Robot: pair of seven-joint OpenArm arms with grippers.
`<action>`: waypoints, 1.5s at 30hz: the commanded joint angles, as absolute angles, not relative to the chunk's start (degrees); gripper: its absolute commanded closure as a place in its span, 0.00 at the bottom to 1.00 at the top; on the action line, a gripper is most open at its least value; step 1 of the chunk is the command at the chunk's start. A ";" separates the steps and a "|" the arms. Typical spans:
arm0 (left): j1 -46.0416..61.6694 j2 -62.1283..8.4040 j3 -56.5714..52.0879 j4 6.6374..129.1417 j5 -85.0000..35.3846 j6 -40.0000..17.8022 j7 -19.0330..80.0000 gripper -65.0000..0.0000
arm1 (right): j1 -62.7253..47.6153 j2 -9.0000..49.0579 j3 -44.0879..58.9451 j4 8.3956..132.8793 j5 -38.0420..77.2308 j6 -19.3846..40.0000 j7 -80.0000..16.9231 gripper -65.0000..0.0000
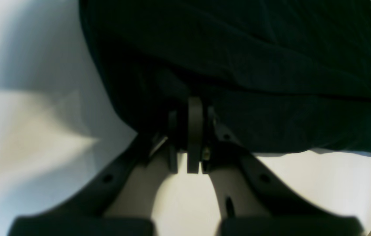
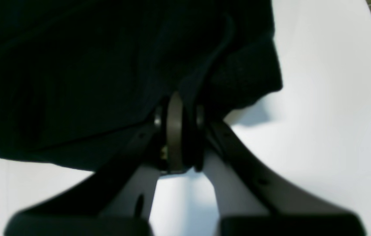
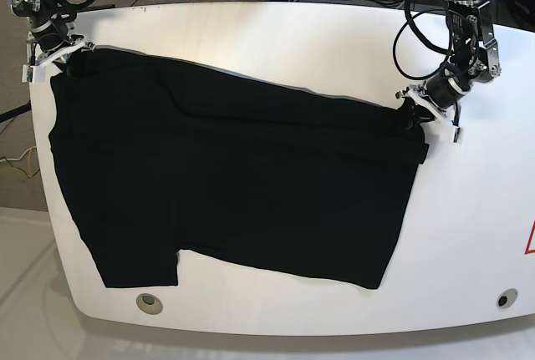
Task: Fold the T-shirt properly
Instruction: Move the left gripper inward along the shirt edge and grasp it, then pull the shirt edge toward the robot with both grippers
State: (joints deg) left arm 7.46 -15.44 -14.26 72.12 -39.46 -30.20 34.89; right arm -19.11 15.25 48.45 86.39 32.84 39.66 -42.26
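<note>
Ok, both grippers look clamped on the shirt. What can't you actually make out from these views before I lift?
- Left gripper fingertips: left wrist view, buried in the black T-shirt folds; how much cloth is pinched is unclear.
- Right gripper fingertips: right wrist view, same, dark on dark.
- Base view: both grippers too small to judge the bite.
- Any print on the shirt: none visible in any view.
- Table near corners: one cut off by the base view's edge.
</note>
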 commanded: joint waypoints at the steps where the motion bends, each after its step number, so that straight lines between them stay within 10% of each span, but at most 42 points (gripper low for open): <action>1: 9.98 -16.04 -14.60 73.31 -35.09 -27.11 40.68 1.00 | -19.15 16.59 49.08 87.23 33.57 40.00 -41.00 1.00; 45: 35.00 -22.35 -17.70 94.96 -37.00 -30.13 41.34 1.00 | -27.98 16.26 49.37 88.62 34.33 40.00 -42.83 1.00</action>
State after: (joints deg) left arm 33.32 -21.43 -17.34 94.54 -38.52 -30.44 39.33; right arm -27.42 15.05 49.01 87.33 33.47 39.64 -43.77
